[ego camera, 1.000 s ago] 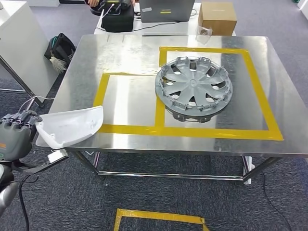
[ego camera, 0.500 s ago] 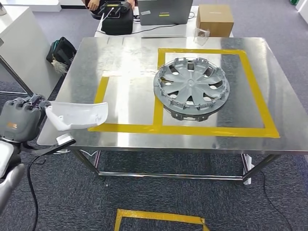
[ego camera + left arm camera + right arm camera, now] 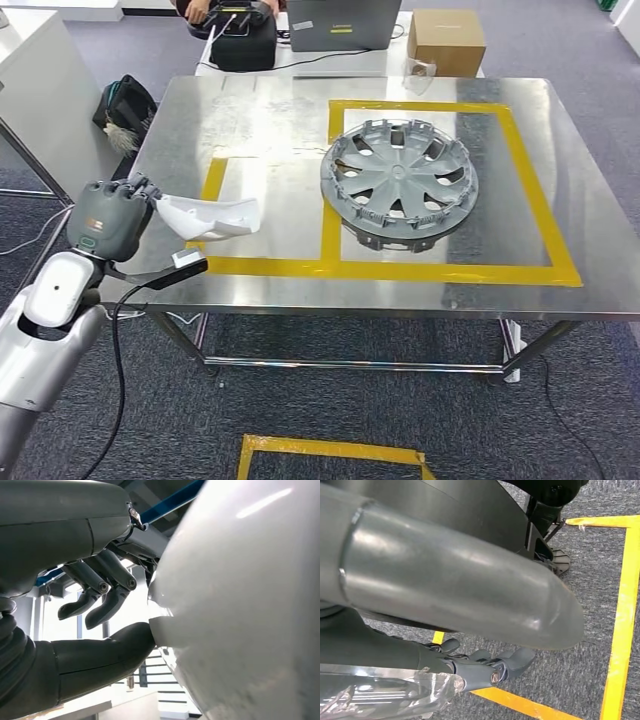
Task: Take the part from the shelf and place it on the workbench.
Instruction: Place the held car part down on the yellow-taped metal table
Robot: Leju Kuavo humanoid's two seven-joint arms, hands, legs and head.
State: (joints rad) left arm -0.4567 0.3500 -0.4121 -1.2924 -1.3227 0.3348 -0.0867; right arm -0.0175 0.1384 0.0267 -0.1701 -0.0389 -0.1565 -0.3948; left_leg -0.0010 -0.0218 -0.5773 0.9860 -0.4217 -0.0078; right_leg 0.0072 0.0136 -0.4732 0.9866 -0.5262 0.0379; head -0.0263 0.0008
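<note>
Workbench (image 3: pixel 483 290) left edge: left robot hand (image 3: pixel 113 218) grips white part (image 3: pixel 215 215), well apart from hubcap (image 3: pixel 398 181).

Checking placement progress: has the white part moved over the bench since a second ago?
Yes. The white part moved rightward, from the workbench edge to over the left yellow tape box.

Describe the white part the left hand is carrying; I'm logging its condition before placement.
The white part is a smooth, glossy, plastic-looking curved shell, hollow side up in the head view. The left hand grips one end, thumb under its edge. It hangs roughly level over the workbench's left yellow-taped square. Whether it touches the surface is unclear.
</note>
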